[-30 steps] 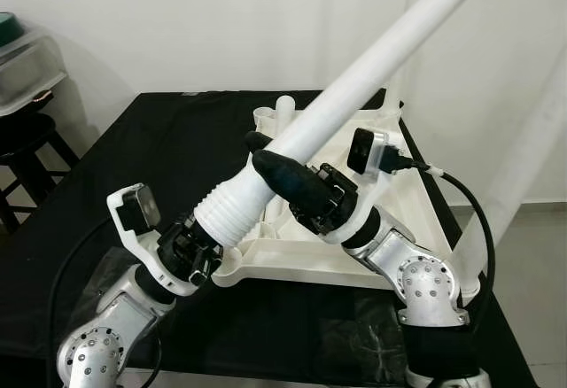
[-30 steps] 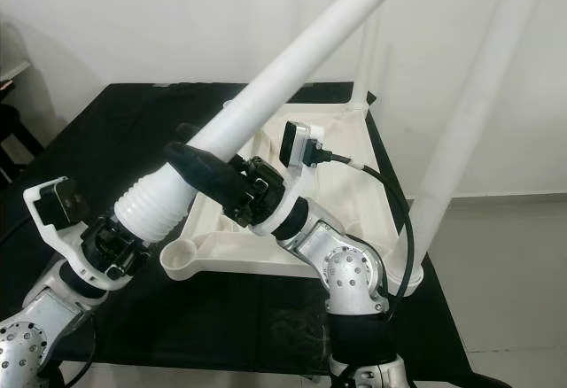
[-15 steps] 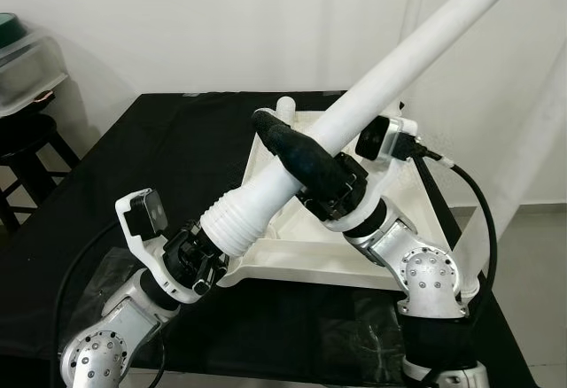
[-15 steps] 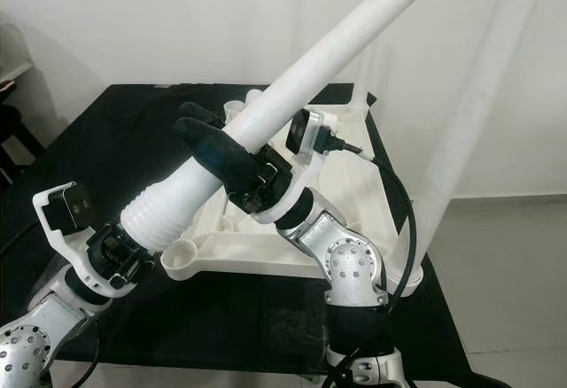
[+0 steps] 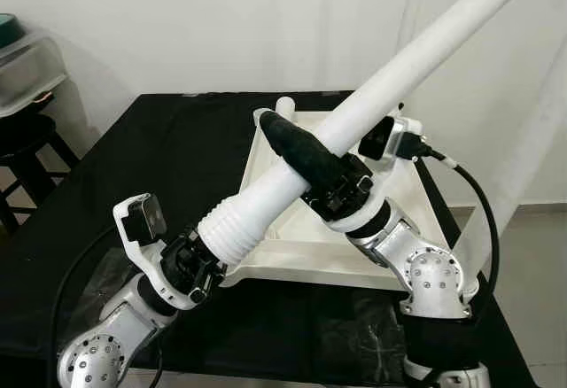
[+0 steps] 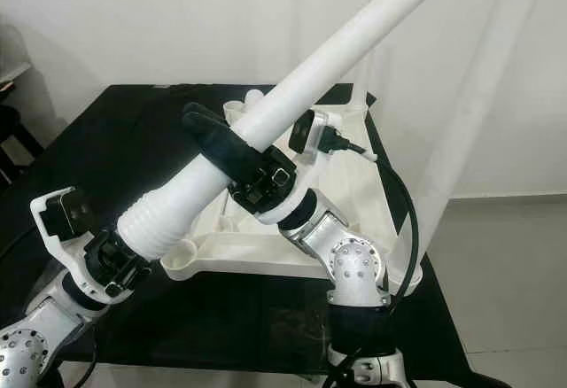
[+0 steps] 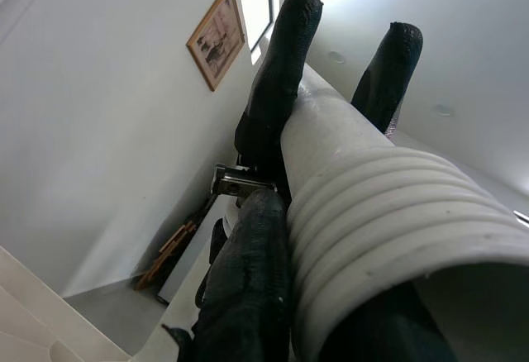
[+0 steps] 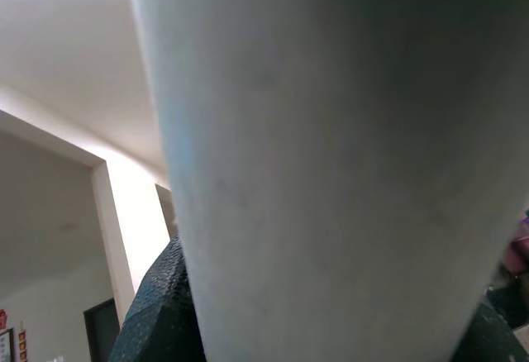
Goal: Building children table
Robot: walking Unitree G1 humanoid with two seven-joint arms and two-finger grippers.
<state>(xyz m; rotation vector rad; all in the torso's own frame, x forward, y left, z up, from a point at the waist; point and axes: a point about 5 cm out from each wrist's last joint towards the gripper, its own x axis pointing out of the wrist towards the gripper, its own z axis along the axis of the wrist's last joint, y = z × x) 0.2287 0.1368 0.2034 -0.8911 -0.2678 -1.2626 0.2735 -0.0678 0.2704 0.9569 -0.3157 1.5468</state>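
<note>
Gripping white table leg (image 5: 354,131), left gripper (image 5: 199,259) low, right gripper (image 5: 297,149) midway

A long white table leg (image 5: 390,82) slants from near left up to far right, its upper end passing out of the frame. Its lower end is a ribbed, threaded section (image 5: 229,233), wider than the smooth tapered shaft. The white tabletop (image 5: 403,206) lies upside down on the black surface (image 5: 159,158), its raised rim and inner ribs facing up. A round socket (image 6: 182,257) sits at its near left corner. Another white leg (image 6: 469,127) stands upright from its right side.
</note>
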